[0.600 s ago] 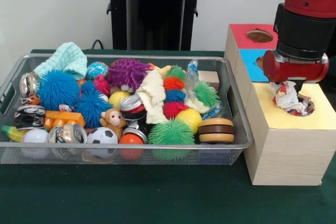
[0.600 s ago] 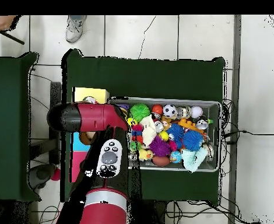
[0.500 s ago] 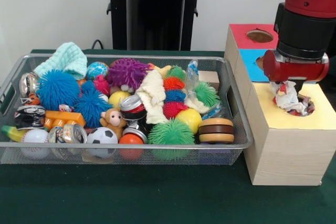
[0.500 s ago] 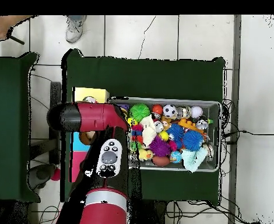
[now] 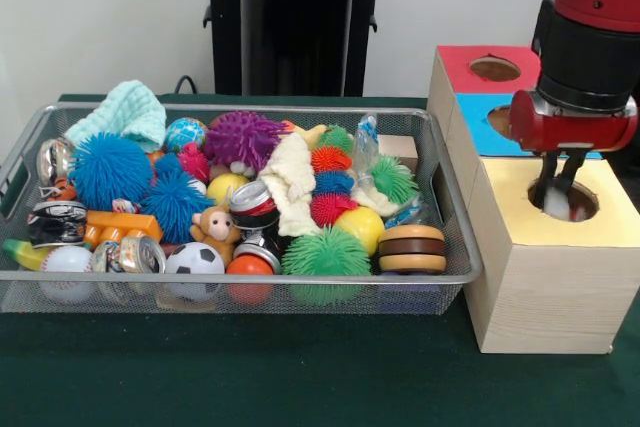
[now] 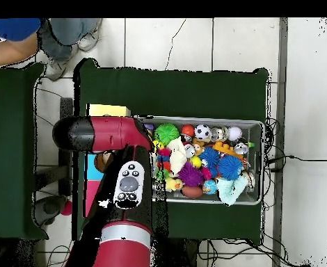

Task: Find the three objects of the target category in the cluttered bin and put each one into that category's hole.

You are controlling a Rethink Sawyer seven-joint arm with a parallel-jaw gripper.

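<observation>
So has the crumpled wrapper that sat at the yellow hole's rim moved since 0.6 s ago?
Yes. It no longer bulges above the yellow hole; only a pale bit shows inside, between the fingers of the gripper, so it went down into the box.

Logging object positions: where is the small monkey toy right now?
Front view: the monkey toy sits left of centre near the bin's front, between the soccer ball and a crushed can.

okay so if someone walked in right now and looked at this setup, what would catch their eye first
Probably the wire bin crammed with bright toys: spiky blue balls, a purple one, a soccer ball and crushed cans. Next, the red arm's gripper poised over the hole in the yellow top of the wooden box, right of the bin in the front view.
</observation>
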